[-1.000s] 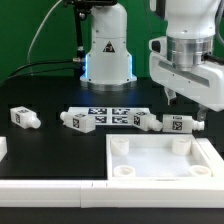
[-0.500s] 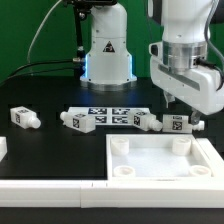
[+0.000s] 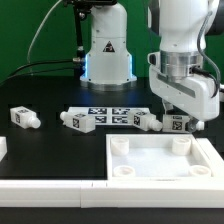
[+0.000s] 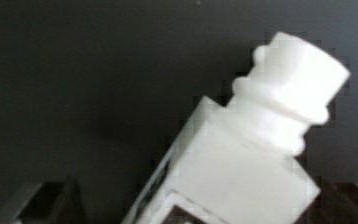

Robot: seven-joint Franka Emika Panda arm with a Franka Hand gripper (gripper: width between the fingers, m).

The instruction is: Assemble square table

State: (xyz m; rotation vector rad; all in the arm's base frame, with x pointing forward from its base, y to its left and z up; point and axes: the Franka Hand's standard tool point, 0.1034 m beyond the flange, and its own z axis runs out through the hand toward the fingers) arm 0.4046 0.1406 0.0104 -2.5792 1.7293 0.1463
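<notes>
Hovering over a leg (image 3: 180, 125) just behind the table top (image 3: 150, 161), the gripper (image 3: 181, 112) is keeping jaws apart either side, nothing clamped. No sockets filled; all 4 legs lying loose behind the top, so assy barely begun.

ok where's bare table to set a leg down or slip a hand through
Widest bare patch: black table between the lone leg at the exterior view's left, the square top and the long white bar. Another lies behind the marker board, toward the robot base. Crowded: the other three legs strung along the marker board, the last one under the claw.
</notes>
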